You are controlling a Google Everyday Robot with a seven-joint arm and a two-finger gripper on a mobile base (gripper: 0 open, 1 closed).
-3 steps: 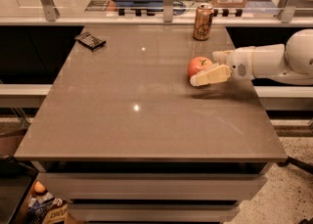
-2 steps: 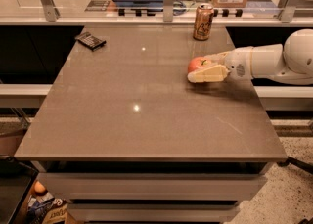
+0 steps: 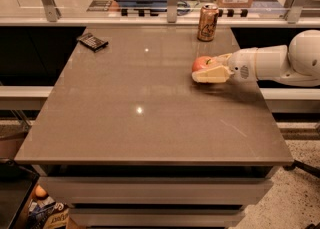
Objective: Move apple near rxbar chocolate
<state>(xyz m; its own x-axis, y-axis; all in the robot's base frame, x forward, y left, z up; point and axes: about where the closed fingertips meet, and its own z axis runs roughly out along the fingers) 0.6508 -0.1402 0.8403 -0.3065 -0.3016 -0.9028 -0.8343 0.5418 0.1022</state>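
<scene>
We note the cream gripper (image 3: 205,69) right of centre, at the red-orange apple (image 3: 201,63); dark bar wrapper (image 3: 92,41), faint light markings, upper left; gold-brown can (image 3: 208,22); grey-brown table (image 3: 150,128).

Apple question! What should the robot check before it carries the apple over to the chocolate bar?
1. Gripper at the apple: ok, it is right up against it on the table's right side.
2. Firm hold on the apple: cannot tell.
3. Rxbar chocolate in sight: ok, it lies flat near the far left corner.
4. Path across the table from apple to bar: ok, no object lies between them.
5. Drink can out of the way: ok, it stands upright behind the apple, apart from it and off the leftward path.
6. Apple near the bar: not ok, not yet done.
</scene>
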